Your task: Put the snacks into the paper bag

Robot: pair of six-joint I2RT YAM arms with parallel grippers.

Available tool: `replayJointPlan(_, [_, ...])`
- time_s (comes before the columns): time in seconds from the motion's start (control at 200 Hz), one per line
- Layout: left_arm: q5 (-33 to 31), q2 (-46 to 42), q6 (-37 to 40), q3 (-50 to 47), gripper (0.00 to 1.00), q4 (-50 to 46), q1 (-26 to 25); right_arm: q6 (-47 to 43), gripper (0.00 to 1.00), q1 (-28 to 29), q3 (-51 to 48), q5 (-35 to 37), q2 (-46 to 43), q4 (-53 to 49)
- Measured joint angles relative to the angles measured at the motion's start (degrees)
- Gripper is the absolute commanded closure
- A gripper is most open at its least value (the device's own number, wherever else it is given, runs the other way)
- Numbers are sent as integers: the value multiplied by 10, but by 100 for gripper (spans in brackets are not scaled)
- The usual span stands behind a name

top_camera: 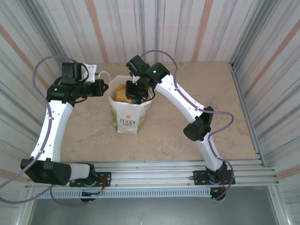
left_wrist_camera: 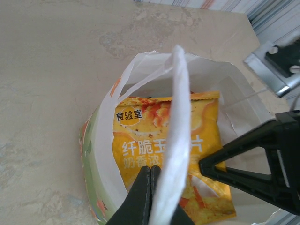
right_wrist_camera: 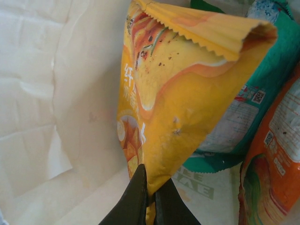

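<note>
Left claw [left_wrist_camera: 151,176] tight on the edge of the paper bag [left_wrist_camera: 140,70], right claw [right_wrist_camera: 149,183] tight on a yellow packet [right_wrist_camera: 187,93] inside.

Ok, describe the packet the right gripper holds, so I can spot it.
Look in the white paper bag. The right gripper pinches a yellow packet by its corner. Its top edge is zigzag; beside it sit a teal packet and an orange packet.

White arms [top_camera: 51,126], black joints [top_camera: 197,127], purple cables [top_camera: 154,51]
</note>
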Motion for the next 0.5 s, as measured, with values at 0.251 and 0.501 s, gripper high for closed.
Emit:
replayJointPlan(0.251, [0,-2,0,-1,97,2,0,-3,69,-11,4,19,22,-40])
replayJointPlan(0.501, [-13,-4,5,-1,95,1,0,-4,51,-27,5,68,5,-75])
